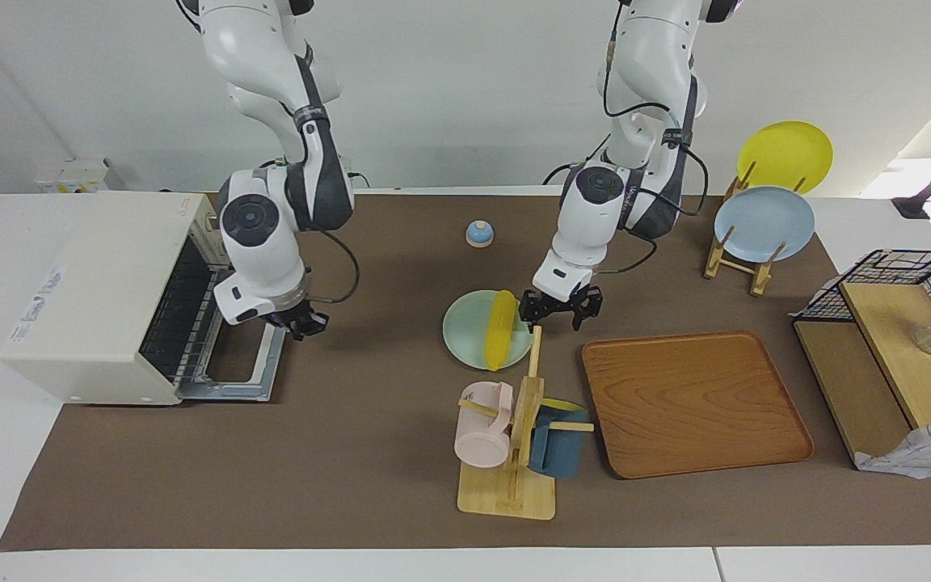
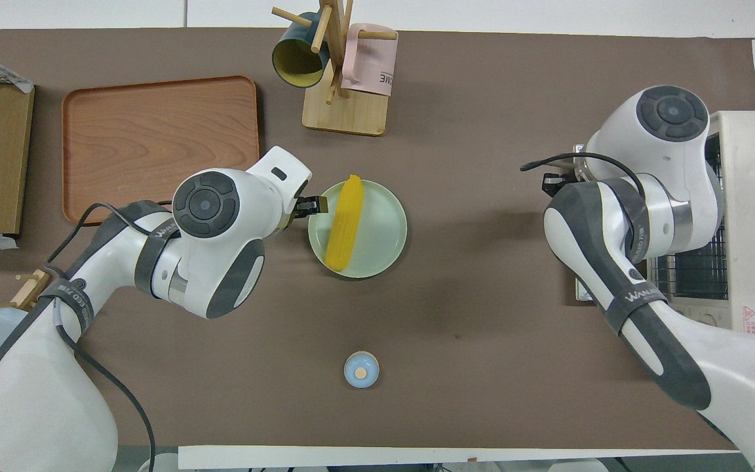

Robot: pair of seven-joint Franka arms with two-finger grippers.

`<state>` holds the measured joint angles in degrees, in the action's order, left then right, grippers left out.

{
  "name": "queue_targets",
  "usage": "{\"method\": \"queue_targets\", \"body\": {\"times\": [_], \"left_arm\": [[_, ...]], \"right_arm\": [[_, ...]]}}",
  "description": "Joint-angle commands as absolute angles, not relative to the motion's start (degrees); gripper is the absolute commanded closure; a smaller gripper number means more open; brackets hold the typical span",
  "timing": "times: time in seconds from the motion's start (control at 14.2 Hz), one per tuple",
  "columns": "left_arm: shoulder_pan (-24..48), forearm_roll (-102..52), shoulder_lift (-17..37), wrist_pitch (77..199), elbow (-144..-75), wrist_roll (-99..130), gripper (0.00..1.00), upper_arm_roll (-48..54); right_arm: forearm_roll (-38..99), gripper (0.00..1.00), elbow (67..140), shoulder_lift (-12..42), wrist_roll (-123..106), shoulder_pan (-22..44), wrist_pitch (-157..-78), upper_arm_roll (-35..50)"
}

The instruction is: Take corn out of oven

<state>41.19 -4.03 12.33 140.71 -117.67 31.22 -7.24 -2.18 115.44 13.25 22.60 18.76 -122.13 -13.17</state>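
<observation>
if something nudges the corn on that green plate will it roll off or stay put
The corn is round and tapered, so it would probably roll in a curve. The green plate has a raised rim that may check it. It looks stiff, likely keeping its shape.

Facing view: high camera across the table [image 1: 368,501], looking back at both robots, whole tabletop visible. Overhead view: camera above the robots' end, aimed steeply down and forward, closer in. The views are half a turn apart. Shared: oven [image 1: 102,299] [image 2: 754,223], wooden tray [image 1: 696,402] [image 2: 158,147], mug rack [image 1: 514,453] [image 2: 345,98].
</observation>
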Motion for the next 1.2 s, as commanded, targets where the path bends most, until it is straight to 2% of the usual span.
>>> {"method": "queue_targets", "body": {"times": [0.0,0.14,0.42,0.49,0.56,0.63,0.7,0.85,0.99,1.13], "left_arm": [[46.5,-6.5,14.3,140.0,-114.2,31.3,0.04,-8.2],[49.6,-6.9,18.2,143.4,-112.9,32.9,0.03,-8.2],[48.6,-6.7,20.7,143.3,-113.0,30.3,0.04,-8.3],[48.6,-6.8,20.7,143.0,-112.9,30.6,0.14,-8.3],[48.6,-7.1,20.7,140.9,-112.4,30.9,0.61,-8.3],[48.7,-7.6,20.7,137.1,-110.7,32.6,0.98,-8.3],[48.4,-7.7,20.7,131.0,-107.4,32.7,1.0,-8.6],[43.4,-7.6,19.0,121.2,-102.7,32.4,1.0,-8.8],[36.9,-7.6,15.7,118.3,-102.7,26.8,1.0,-9.0],[27.2,-7.1,16.3,119.2,-103.1,16.2,1.0,-9.0]], "right_arm": [[-2.0,1.0,117.2,14.1,22.7,19.1,-124.9,-12.7],[-2.0,1.0,116.8,14.6,22.6,19.2,-125.1,-12.7],[-3.7,1.0,117.2,15.7,22.2,19.0,-125.8,-12.7],[-4.0,1.0,117.4,15.7,22.2,19.0,-125.8,-12.7],[-4.0,1.0,117.8,15.6,22.2,18.9,-125.8,-12.7],[-4.1,1.0,118.0,15.7,22.2,19.0,-125.8,-12.7],[-4.7,1.0,118.0,15.7,22.1,19.0,-125.7,-12.8],[-9.5,1.0,117.2,15.8,21.2,18.8,-124.6,-12.7],[-10.8,1.0,113.9,15.8,19.4,18.4,-120.4,-12.7],[-10.8,1.0,109.5,15.6,15.8,18.2,-114.2,-13.2]]}}
